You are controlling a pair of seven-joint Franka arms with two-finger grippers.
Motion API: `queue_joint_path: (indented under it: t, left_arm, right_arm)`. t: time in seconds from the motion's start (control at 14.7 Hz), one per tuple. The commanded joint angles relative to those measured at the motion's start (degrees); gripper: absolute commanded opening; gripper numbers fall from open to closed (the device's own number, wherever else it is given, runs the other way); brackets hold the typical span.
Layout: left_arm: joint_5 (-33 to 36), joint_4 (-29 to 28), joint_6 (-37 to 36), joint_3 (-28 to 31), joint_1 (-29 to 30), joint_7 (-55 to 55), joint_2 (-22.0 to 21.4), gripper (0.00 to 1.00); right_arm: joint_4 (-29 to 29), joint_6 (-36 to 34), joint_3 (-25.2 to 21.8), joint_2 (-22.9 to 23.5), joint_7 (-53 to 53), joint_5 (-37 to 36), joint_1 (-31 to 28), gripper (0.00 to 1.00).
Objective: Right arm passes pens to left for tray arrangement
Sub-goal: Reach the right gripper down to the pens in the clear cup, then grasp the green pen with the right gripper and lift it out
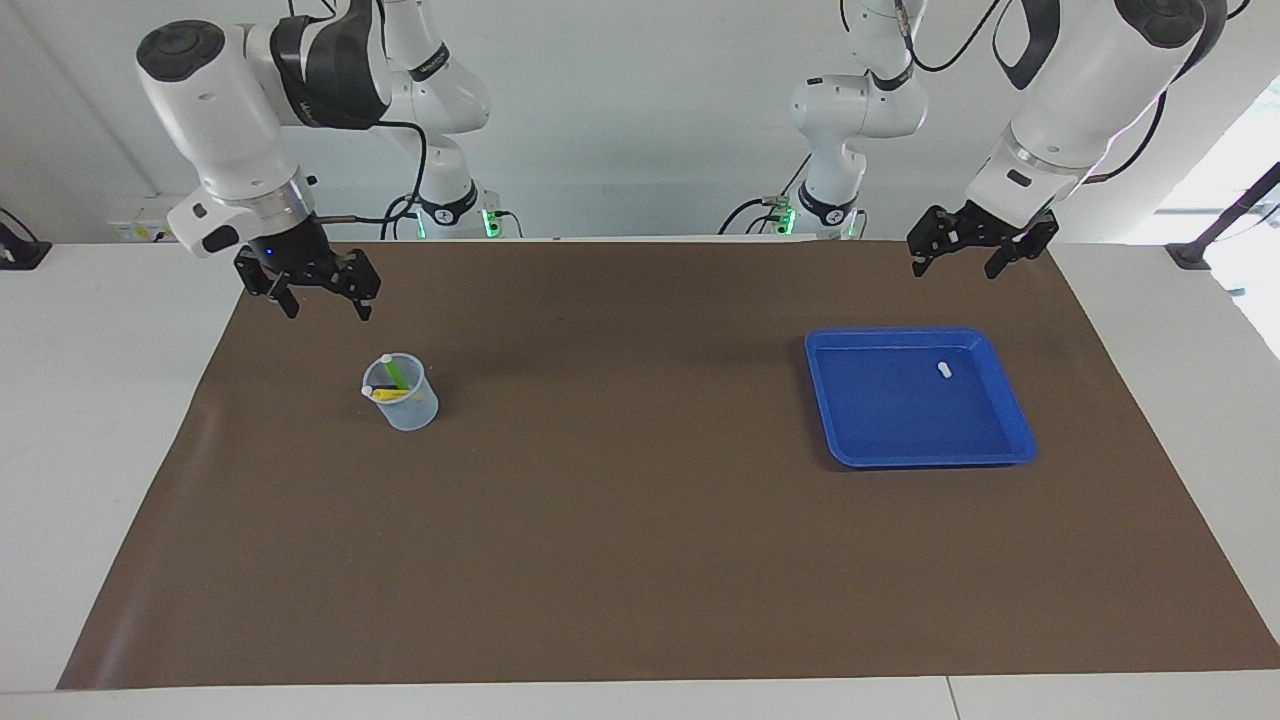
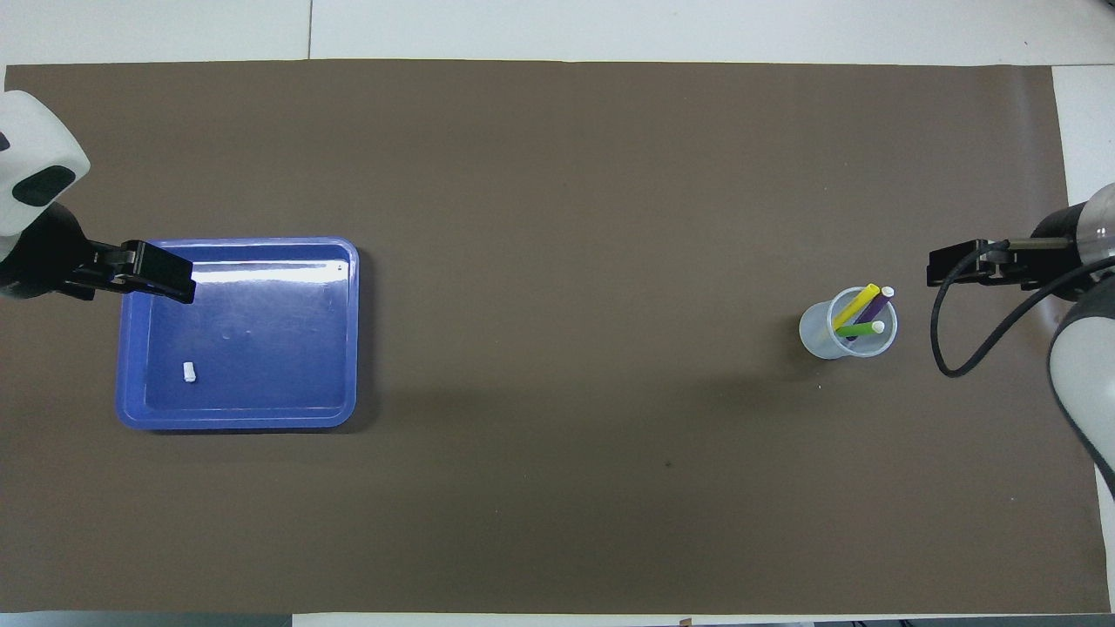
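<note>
Three pens stand slanted in a small translucent cup toward the right arm's end of the table: a green pen, a yellow pen and a purple pen. The blue tray lies toward the left arm's end. My right gripper hangs open and empty over the mat beside the cup. My left gripper waits open and empty, raised by the tray's corner.
A tiny white pellet-like piece lies inside the tray. A brown mat covers the table between the cup and the tray. A black cable loops from the right wrist.
</note>
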Motion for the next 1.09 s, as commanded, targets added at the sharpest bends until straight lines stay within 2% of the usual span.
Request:
queue_joint_path:
  t: [0.0, 0.27, 0.41, 0.68, 0.82, 0.95, 1.02]
  left_arm:
    - [-0.3, -1.0, -0.1, 0.3, -0.5, 0.2, -1.0, 1.0]
    - [-0.3, -2.8, 0.1, 0.2, -0.5, 0.4, -1.8, 1.0]
    - [-0.3, -3.2, 0.1, 0.3, -0.5, 0.9, -2.2, 1.0]
    - [-0.3, -3.3, 0.2, 0.2, -0.6, 1.2, -2.2, 1.0]
    - [-0.3, -3.4, 0.3, 0.2, -0.6, 1.1, -2.3, 1.0]
    - [-0.3, -3.4, 0.3, 0.2, -0.6, 1.0, -2.2, 1.0]
    - [-0.3, -3.4, 0.3, 0.2, -0.6, 1.0, -2.3, 1.0]
  right_arm:
    - [-7.2, 6.0, 1.2, -1.9, 0.1, 1.0, -0.3, 1.0]
    - [-12.2, 10.5, 1.2, -0.8, -0.9, 1.0, -0.3, 1.0]
    - [-15.5, 15.4, 1.2, -0.5, -1.9, 1.0, -0.3, 1.0]
    - [-18.0, 18.1, 1.2, -0.5, -2.9, 1.0, -0.3, 0.93]
    - [-18.1, 18.5, 1.2, -0.5, -2.9, 1.0, -0.2, 0.84]
    - [-18.1, 19.9, 1.3, -0.4, -3.0, 1.0, -0.3, 0.66]
    - [-18.1, 20.0, 1.3, -0.4, -3.0, 1.0, -0.2, 0.61]
